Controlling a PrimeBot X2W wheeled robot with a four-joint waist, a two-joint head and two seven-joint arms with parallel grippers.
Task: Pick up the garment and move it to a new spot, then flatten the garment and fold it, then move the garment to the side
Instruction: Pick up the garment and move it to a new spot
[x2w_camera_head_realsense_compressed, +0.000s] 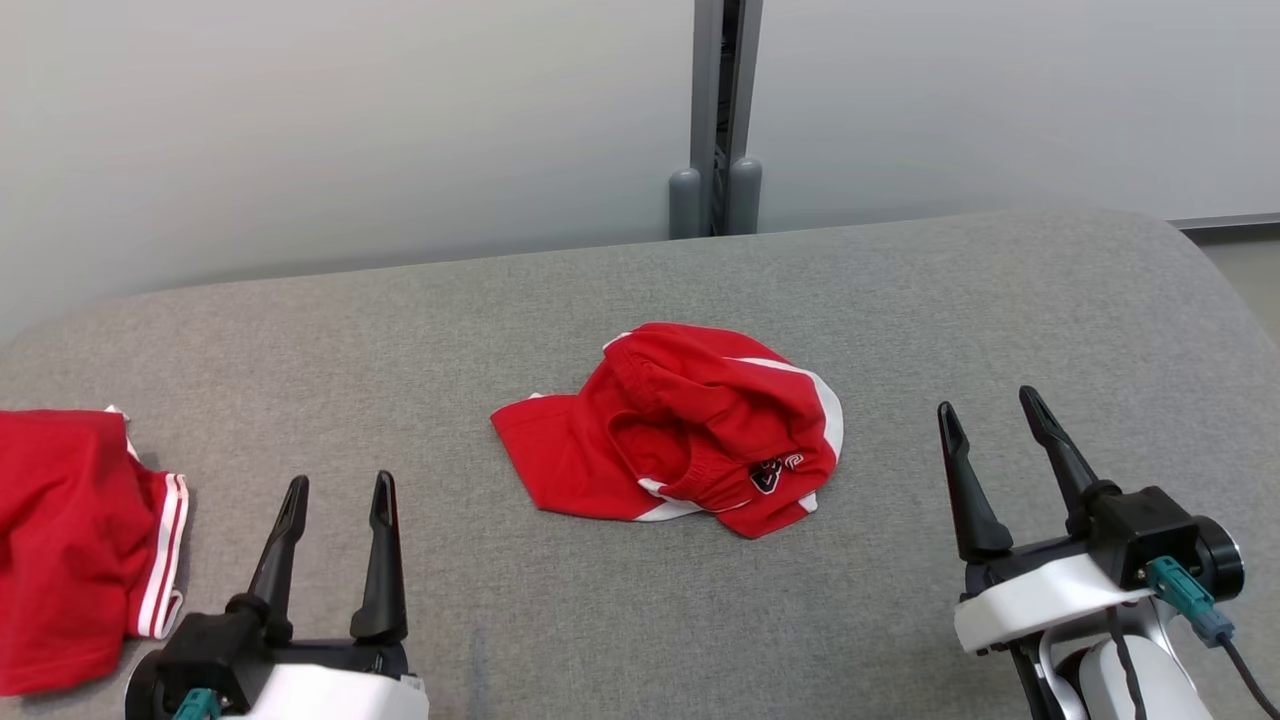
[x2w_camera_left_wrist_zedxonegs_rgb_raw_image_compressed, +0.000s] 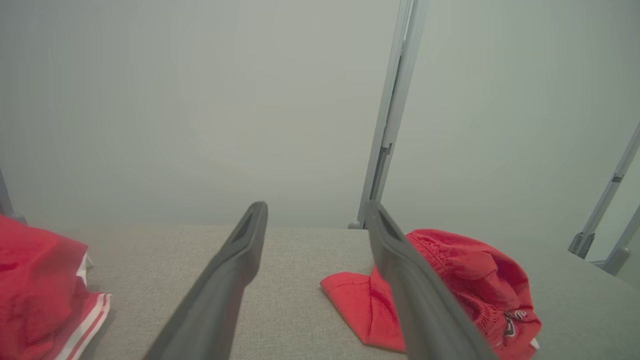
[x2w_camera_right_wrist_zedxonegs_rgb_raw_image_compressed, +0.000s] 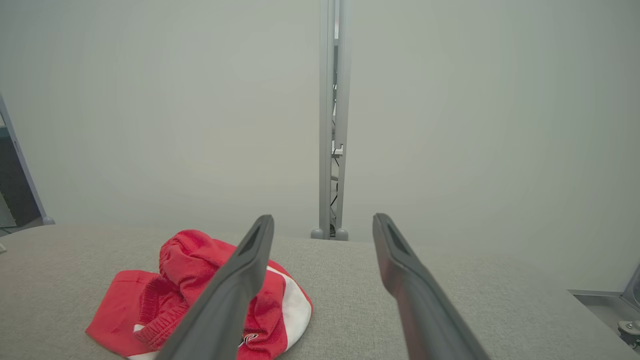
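Right now the garment (x2w_camera_head_realsense_compressed: 680, 430) lies crumpled at the middle of the grey cushion (x2w_camera_head_realsense_compressed: 950, 300). The left gripper (x2w_camera_head_realsense_compressed: 340, 487) and right gripper (x2w_camera_head_realsense_compressed: 988, 402) hover at the cushion's near edge, both spread wide and holding nothing. Another red cloth (x2w_camera_head_realsense_compressed: 70, 540) lies at the cushion's left edge.

The left gripper (x2w_camera_head_realsense_compressed: 340, 485) and the right gripper (x2w_camera_head_realsense_compressed: 988, 402) each have two long, tapering black fingers (x2w_camera_head_realsense_compressed: 968, 500) on a black housing (x2w_camera_head_realsense_compressed: 1140, 535) above a white wrist shell (x2w_camera_head_realsense_compressed: 1040, 598). A teal connector (x2w_camera_head_realsense_compressed: 1185, 597) with a dark cable (x2w_camera_head_realsense_compressed: 1245, 675) plugs into the right one.
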